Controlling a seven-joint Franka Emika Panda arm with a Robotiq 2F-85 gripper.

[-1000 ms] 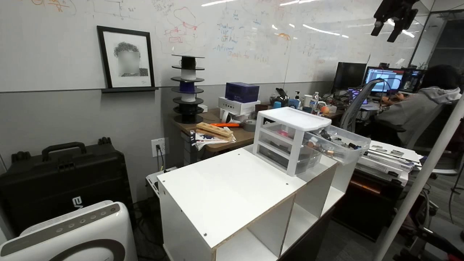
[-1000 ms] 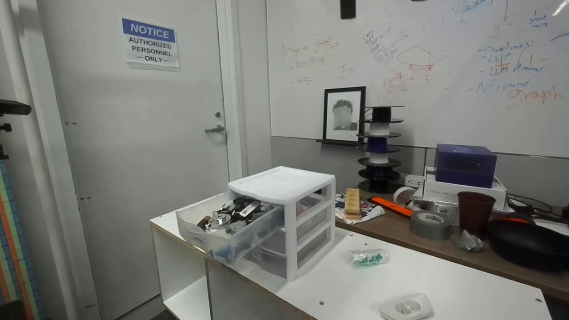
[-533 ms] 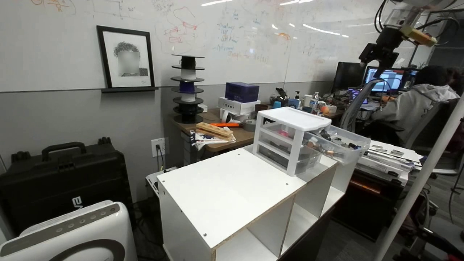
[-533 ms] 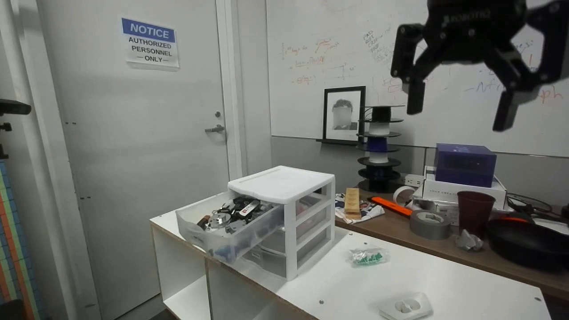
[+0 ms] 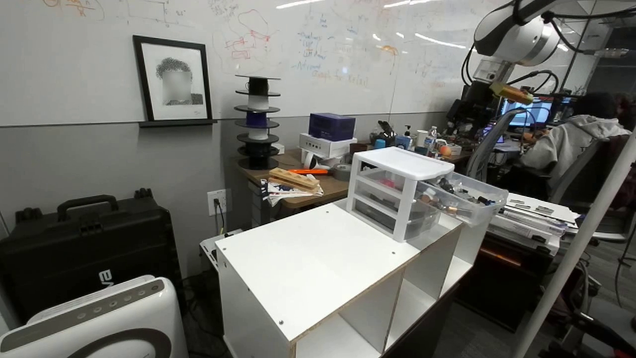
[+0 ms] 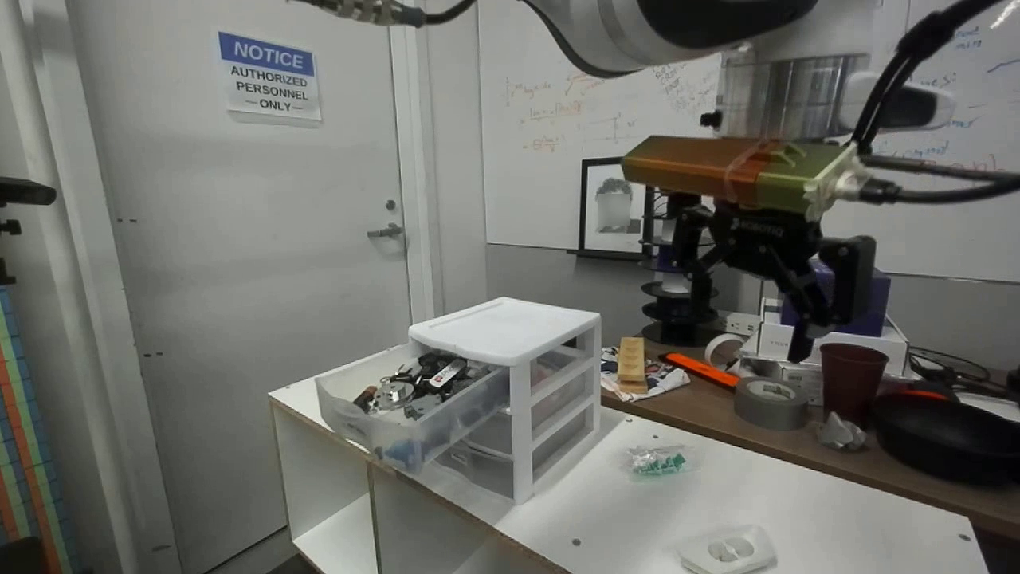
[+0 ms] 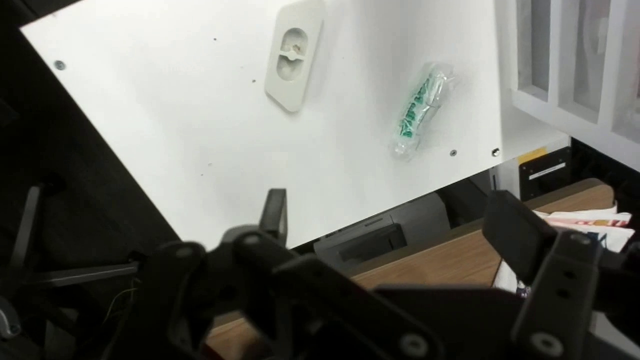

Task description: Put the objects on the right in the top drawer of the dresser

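White plastic makes the frame of the small dresser (image 6: 510, 328), which stands on top of a white cabinet (image 6: 861, 510) in both exterior views. Its top drawer (image 6: 466, 416) is pulled out, and lots of little dark and shiny things (image 6: 434, 376) are piled inside. Beside the dresser, on the same cabinet top, lies a clear bag (image 7: 420, 110) with green bits in it. A flat white piece (image 7: 292, 95) with two round hollows lies near the bag, farther from the dresser, and the two are apart. The gripper (image 7: 390, 215) hangs up in the air, well apart from both. Its fingers (image 7: 520, 235) are spread wide, and they hold nothing. The white robot arm (image 5: 516, 37) reaches in from up high. Next to the cabinet is a brown desk (image 6: 705, 406). On it are a roll of grey tape (image 6: 769, 410), a dark red cup (image 6: 853, 379) and a black pan (image 6: 944, 442). In an exterior view, a person (image 5: 571, 144) in a grey hoodie sits by a bright screen (image 5: 539, 112).
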